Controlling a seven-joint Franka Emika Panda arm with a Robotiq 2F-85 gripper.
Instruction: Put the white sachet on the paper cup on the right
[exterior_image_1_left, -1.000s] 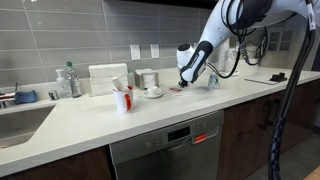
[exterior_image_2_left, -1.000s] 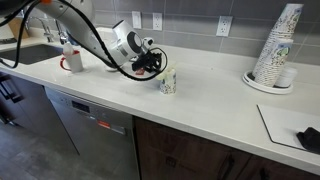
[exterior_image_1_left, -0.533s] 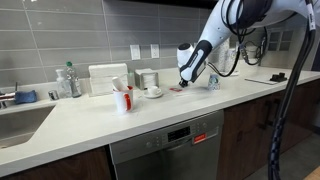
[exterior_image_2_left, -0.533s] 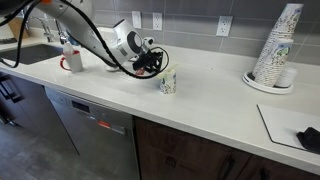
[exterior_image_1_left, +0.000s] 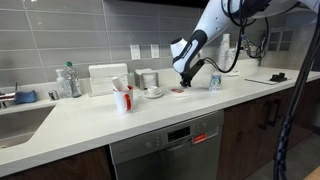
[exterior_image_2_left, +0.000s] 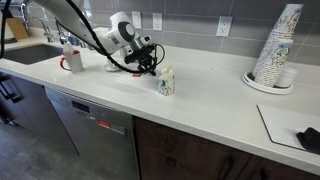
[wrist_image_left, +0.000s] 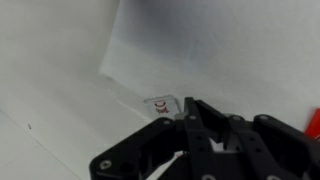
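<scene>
The white sachet lies flat on the counter, just ahead of the fingertips. The paper cup (exterior_image_2_left: 166, 82) stands upright on the pale counter (exterior_image_2_left: 215, 100), its blue-green print showing. It also shows in an exterior view (exterior_image_1_left: 214, 81).

The gripper (exterior_image_2_left: 150, 63) hangs just beside the paper cup, on the cup's side toward the sink, raised a little off the counter and apart from the cup. Its jaws are drawn nearly together. In the wrist view the dark fingers (wrist_image_left: 190, 112) nearly meet at their tips, and whether anything thin is pinched there cannot be seen.

The small flat red-marked sachet (wrist_image_left: 160, 104) lies on the counter just ahead of those fingertips. In an exterior view (exterior_image_1_left: 177, 89) it lies near the paper cup, below the gripper (exterior_image_1_left: 187, 77).

Farther from the paper cup, the same way along the counter, stands a white cup with red on its side (exterior_image_1_left: 122, 98), and the sink (exterior_image_1_left: 20, 122) lies beyond that. Well apart from the paper cup on its opposite side rises a tall stack of cups (exterior_image_2_left: 277, 45).
</scene>
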